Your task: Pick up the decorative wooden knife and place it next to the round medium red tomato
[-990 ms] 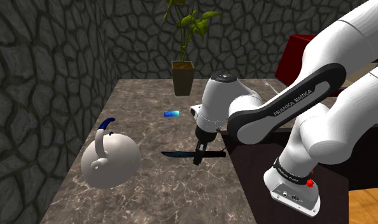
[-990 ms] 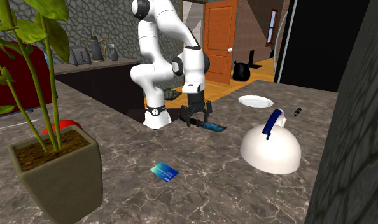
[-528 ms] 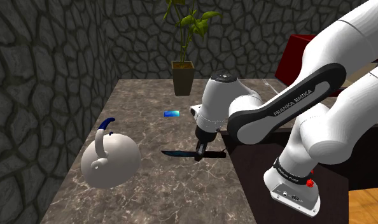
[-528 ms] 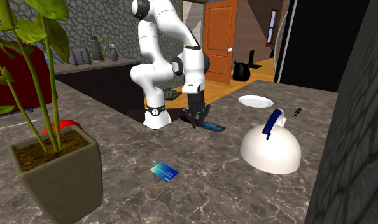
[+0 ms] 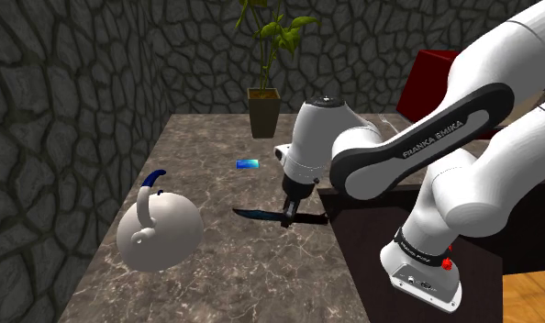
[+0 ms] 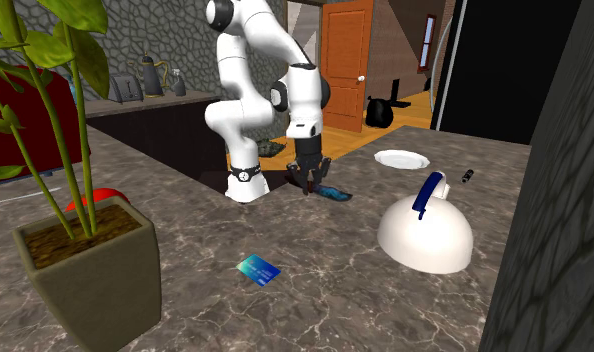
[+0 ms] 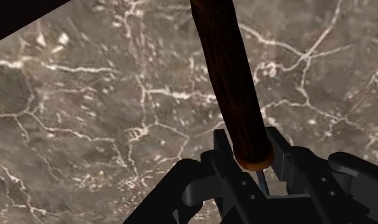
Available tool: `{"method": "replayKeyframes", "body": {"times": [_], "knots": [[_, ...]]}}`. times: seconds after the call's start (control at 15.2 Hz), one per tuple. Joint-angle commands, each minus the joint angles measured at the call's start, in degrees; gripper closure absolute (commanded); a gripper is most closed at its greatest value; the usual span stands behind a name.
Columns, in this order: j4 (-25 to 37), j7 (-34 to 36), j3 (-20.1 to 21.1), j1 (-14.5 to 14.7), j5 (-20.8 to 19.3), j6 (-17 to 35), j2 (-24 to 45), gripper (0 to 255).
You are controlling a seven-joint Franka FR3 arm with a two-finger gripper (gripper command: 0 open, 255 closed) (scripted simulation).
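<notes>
Knife [image 5: 257, 214] is pinched at the handle by the tool [image 5: 285, 220], low over the surface [image 5: 216, 266]; carry to tomato [image 6: 103, 195] & set-down not yet done.

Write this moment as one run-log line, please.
claw: shut | held: knife, by wooden handle, tip toward white kettle | placing: not yet done

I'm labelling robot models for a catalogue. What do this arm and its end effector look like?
The arm has rounded white shells with dark bands at the joints, one lettered FRANKA EMIKA in white. Its end effector is all black and two-fingered. A red spot marks the base collar.
</notes>
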Motion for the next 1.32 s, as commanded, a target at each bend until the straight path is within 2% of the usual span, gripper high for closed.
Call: {"method": "replayKeyframes", "body": {"times": [0.0, 1.25], "knots": [[0.64, -0.13, -0.41, 0.07, -0.06, -2.11, -1.44, 255], [9.85, -0.13, -3.50, -0.05, -1.67, -20.37, -10.55, 255]]}}
